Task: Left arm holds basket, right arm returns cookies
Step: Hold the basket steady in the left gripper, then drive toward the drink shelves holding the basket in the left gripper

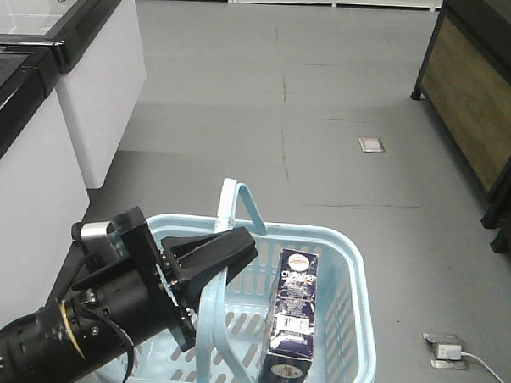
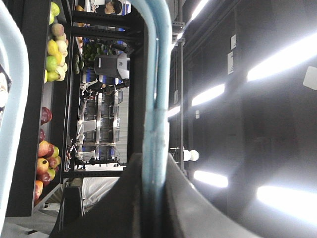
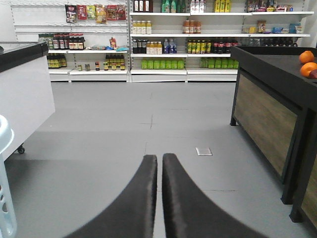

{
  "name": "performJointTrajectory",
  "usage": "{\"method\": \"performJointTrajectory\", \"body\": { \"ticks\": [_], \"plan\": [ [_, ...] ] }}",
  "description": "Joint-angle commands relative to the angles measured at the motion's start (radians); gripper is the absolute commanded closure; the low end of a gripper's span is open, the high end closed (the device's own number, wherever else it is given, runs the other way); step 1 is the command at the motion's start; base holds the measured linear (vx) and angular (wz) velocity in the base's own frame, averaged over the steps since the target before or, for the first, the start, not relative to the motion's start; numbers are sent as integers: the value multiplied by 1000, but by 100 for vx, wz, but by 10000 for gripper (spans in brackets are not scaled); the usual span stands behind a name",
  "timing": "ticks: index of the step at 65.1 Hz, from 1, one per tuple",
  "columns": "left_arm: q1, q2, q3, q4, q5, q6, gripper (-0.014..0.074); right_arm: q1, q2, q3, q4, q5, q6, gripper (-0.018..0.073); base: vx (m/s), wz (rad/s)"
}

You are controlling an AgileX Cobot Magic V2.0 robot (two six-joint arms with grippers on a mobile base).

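The light blue basket (image 1: pixel 363 289) hangs low in the front view, above the grey floor. My left arm (image 1: pixel 89 320) reaches in from the lower left. Its gripper (image 1: pixel 246 244) is shut on one hoop handle (image 1: pixel 217 283). In the left wrist view that handle (image 2: pixel 157 74) runs straight up between the black fingers (image 2: pixel 183 198). The cookies (image 1: pixel 294 316), a dark navy box, lie lengthwise in the basket's right half. My right gripper (image 3: pixel 159 157) shows only in the right wrist view. It is shut with nothing in it and points across the floor, with the basket's edge (image 3: pixel 5 148) at far left.
White freezer cabinets (image 1: pixel 90 91) line the left side. A dark wood-panelled stand (image 1: pixel 480 108) with oranges (image 3: pixel 308 62) is on the right. Shelves of bottles (image 3: pixel 173 44) fill the far wall. A floor plate (image 1: pixel 370 145) and a power box with cable (image 1: pixel 445 350) sit on the floor.
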Motion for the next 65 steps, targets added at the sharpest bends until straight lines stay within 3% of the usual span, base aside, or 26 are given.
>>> {"method": "performJointTrajectory", "body": {
  "ticks": [1,65],
  "plan": [
    [-7,-35,-27,-23,-279,-1,599,-1,-13,18,-8,-68,-4,565,7,6],
    [-7,-35,-27,-23,-279,-1,599,-1,-13,18,-8,-68,-4,565,17,-1]
  ]
}}
